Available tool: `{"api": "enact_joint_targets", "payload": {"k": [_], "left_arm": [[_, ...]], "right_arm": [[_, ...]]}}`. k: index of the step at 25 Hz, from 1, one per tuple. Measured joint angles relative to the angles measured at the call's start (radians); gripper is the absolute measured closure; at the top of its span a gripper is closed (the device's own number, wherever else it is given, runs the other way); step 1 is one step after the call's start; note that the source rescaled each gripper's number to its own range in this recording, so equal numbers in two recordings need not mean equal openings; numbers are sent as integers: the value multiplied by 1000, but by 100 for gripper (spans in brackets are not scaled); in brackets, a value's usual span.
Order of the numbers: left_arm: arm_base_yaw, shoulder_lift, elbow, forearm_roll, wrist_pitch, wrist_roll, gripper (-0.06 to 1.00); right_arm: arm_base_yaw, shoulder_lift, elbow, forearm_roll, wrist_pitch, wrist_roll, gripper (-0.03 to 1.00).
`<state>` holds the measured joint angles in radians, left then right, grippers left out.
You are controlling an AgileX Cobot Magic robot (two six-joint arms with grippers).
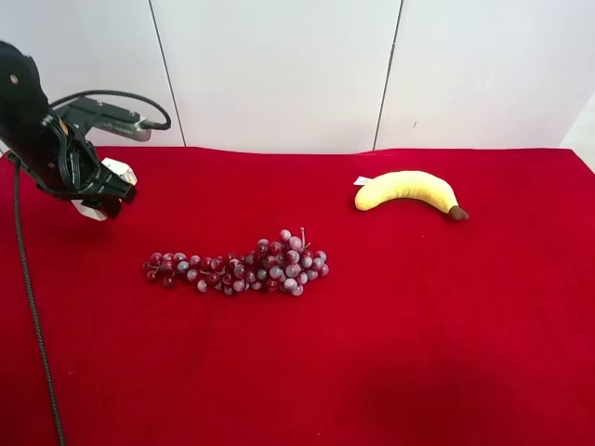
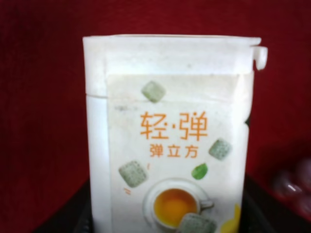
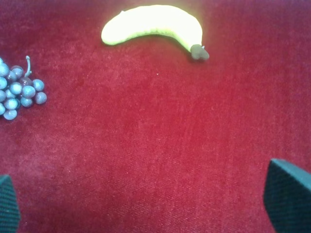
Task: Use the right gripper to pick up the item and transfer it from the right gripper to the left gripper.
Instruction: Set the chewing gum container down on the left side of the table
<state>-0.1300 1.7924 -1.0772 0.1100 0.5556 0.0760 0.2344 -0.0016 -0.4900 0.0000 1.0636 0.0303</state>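
Entry 1, left gripper: closed on the carton, which appears lifted off the red cloth.
Entry 2, right gripper: fingers wide apart, nothing between them, over bare cloth.
Nearby: grapes, banana.
Risk: the pads seem to grip only 1 end of the carton, so a jolt could tilt it or let it slip free.

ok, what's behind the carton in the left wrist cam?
Visible: red cloth on both sides of the carton, plus blurred round shapes, likely the grapes, at one edge. Whatever lies directly behind the carton is covered by it.
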Motion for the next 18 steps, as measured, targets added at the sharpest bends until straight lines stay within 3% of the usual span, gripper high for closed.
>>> {"api": "enact_joint_targets", "payload": {"k": [10,18], "left_arm": [[13,163,-1,1,-125,0,94],[13,174,-1,1,-137,0,94]], "right_arm": [[0,0,0,0,0,0,-3],[0,0,0,0,0,0,-3]]}}
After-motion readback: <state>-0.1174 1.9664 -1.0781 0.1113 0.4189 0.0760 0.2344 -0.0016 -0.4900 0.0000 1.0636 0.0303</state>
